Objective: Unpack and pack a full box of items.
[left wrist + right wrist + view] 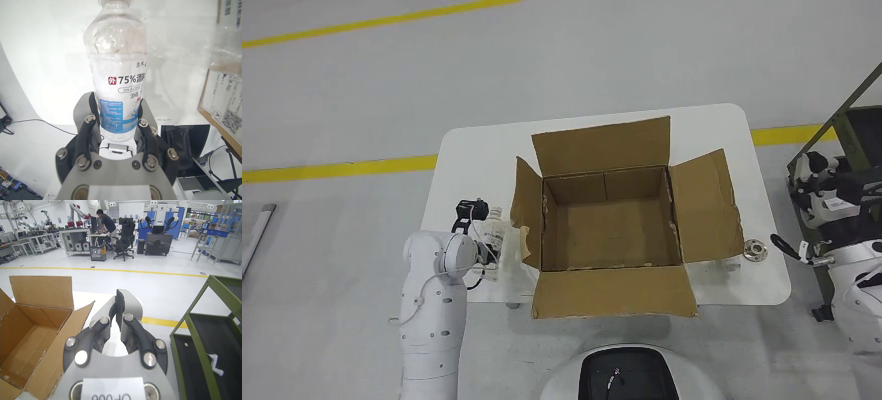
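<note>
One open cardboard box sits mid-counter with all four flaps folded outward and its brown floor bare. Just left of the box's left flap, the left hand is clamped on the lower, labelled part of a clear plastic bottle of alcohol disinfectant, one finger on each side and the bottle's neck pointing away from the wrist. I cannot tell whether the bottle touches the counter. At the counter's right end, the right hand is between the box's right flap and a green cart, its ridged fingers pressed together with nothing between them. A small round metallic object lies on the counter just right of the right flap. A small white handle-shaped part rests on the cart's dark shelf.
</note>
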`<state>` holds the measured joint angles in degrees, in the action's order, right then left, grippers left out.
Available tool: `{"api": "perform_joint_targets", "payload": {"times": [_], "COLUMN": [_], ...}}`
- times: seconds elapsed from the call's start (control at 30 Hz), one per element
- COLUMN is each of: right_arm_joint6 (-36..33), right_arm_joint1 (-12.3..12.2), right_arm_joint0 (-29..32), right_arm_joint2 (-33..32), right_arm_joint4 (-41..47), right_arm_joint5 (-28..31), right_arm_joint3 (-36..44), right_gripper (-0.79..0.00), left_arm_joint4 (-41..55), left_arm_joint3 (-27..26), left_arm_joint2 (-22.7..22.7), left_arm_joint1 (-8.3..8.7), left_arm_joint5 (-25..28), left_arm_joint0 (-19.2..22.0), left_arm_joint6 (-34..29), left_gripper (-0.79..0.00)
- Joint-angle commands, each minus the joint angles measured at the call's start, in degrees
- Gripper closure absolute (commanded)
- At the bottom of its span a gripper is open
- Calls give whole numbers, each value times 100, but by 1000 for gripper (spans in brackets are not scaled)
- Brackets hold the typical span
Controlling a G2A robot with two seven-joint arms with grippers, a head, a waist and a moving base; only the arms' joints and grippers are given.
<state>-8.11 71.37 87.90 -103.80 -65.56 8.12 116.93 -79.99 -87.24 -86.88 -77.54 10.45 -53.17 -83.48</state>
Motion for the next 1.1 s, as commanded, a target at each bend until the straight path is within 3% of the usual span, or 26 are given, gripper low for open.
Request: {"api": "perform_joint_targets", "payload": {"times": [0.0, 0.23, 0.53, 0.8, 1.07], "right_arm_joint6": [-5, -12, 17, 52, 52], "right_arm_joint1": [-1, -6, -13, -21, -30], "right_arm_joint0": [-9, -35, -59, -24, 14], "right_arm_joint2": [14, 81, 125, 67, 10], "right_arm_joint4": [0, 16, 34, 65, 94], "right_arm_joint5": [-8, 10, 14, 9, 10], "right_arm_joint3": [-5, -5, -16, -25, -30], "right_gripper": [0, 0, 0, 0, 0], "left_arm_joint4": [-32, 148, 906, 1792, 2428], "left_arm_joint3": [-442, -1675, -2689, -2978, -3050], "left_arm_joint2": [-103, -496, -485, -38, 360], "left_arm_joint1": [28, 100, 130, 135, 208], "left_arm_joint5": [-59, -268, -513, -668, -594], "left_arm_joint0": [-93, -82, 576, 972, 793], "left_arm_joint6": [-98, -288, -330, -452, -452], "left_gripper": [0, 0, 0, 0, 0]}}
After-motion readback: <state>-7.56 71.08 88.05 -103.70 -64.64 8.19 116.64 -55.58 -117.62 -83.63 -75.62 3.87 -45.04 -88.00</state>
